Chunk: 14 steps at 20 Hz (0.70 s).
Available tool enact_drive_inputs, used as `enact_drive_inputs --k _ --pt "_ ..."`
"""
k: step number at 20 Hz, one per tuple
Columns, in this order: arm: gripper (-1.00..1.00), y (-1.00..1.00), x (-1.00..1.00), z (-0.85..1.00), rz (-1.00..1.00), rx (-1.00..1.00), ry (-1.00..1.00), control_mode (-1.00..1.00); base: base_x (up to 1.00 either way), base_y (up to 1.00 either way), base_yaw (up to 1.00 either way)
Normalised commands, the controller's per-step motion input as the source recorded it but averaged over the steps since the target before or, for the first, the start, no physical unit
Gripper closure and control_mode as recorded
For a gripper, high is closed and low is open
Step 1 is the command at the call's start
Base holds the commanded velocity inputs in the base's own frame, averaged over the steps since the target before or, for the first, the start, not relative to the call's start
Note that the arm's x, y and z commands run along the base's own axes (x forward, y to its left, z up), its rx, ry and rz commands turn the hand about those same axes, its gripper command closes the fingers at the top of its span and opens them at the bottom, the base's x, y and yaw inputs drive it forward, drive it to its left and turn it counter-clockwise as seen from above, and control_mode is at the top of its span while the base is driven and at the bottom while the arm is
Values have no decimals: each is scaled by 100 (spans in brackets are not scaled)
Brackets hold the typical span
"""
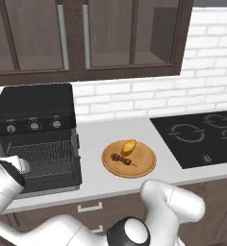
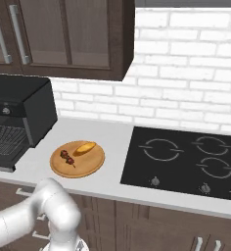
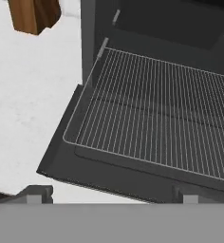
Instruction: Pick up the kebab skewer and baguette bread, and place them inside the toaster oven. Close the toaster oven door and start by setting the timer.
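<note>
Pale matte worktop (image 1: 94, 139) w/ boxy black toaster oven (image 1: 36, 108) at left, toaster oven door (image 3: 109, 173) dropped open, wire rack (image 3: 156, 114) bare, kebab skewer (image 1: 123, 160) & stubby golden baguette bread (image 1: 129, 146) untouched on round wooden plate (image 1: 144, 166) beside it, so nothing loaded yet, closing & timer left, jaws apart over rack, holding nothing.

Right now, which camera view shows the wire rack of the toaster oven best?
The hand view: the wire rack lies close below the camera, pulled out over the open toaster oven door, every wire distinct. The left base view shows the rack smaller, from the front. The right base view cuts it off at the picture's edge.
</note>
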Motion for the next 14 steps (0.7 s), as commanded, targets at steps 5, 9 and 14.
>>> enact_drive_inputs --k 5,9,14 --pt "-100 -100 -13 15 -13 33 -20 -100 0 0 0" --pt "-100 -100 -22 19 -12 39 -12 -100 0 0 0" --pt "-100 -100 -16 18 -4 52 0 -100 0 0 0"
